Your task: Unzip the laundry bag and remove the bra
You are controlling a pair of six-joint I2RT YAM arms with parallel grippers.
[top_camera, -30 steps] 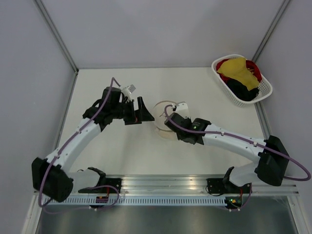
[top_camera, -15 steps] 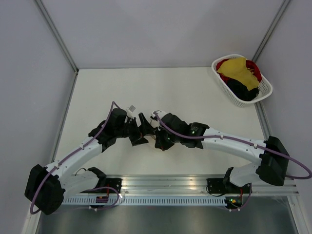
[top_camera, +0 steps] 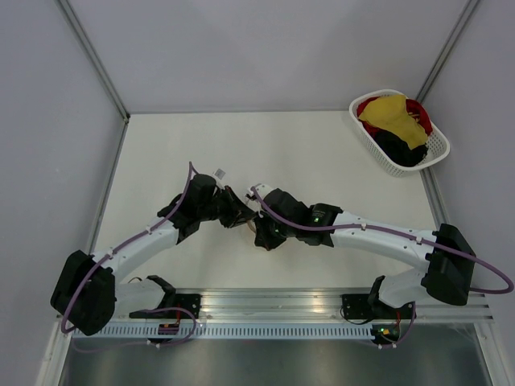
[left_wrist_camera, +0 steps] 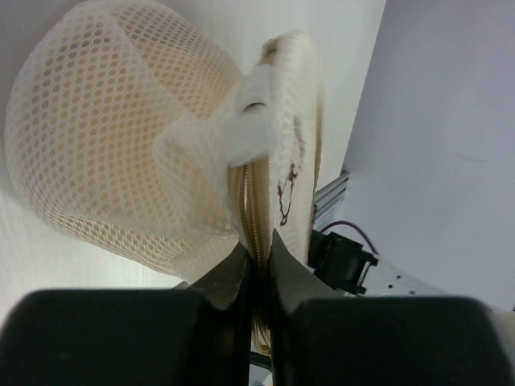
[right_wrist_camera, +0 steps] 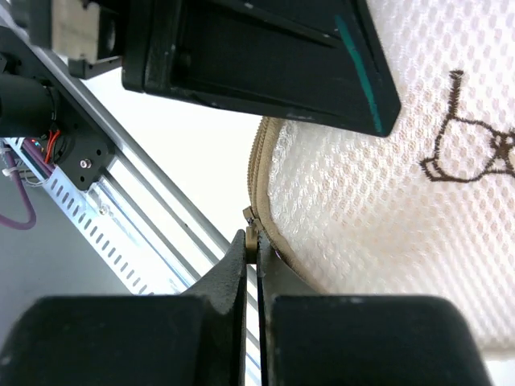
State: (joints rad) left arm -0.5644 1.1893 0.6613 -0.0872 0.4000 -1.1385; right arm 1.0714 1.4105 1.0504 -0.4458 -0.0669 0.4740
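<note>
We are seeing the bra [left_wrist_camera: 153, 96] only as a peach tint through the laundry bag [left_wrist_camera: 72, 185] beyond the left fingers [left_wrist_camera: 221, 281], whose blurred bases are running off the frame. The right fingers [right_wrist_camera: 232, 269] are covering most of the zip pull [right_wrist_camera: 251, 235]. From above, both are hiding nearly the whole bag.

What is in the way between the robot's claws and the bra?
The laundry bag itself. The left claw pinches its zipped rim and the right claw pinches the zip pull. The zip looks closed there, so mesh covers what is inside; only a peachy tint shows through.
</note>
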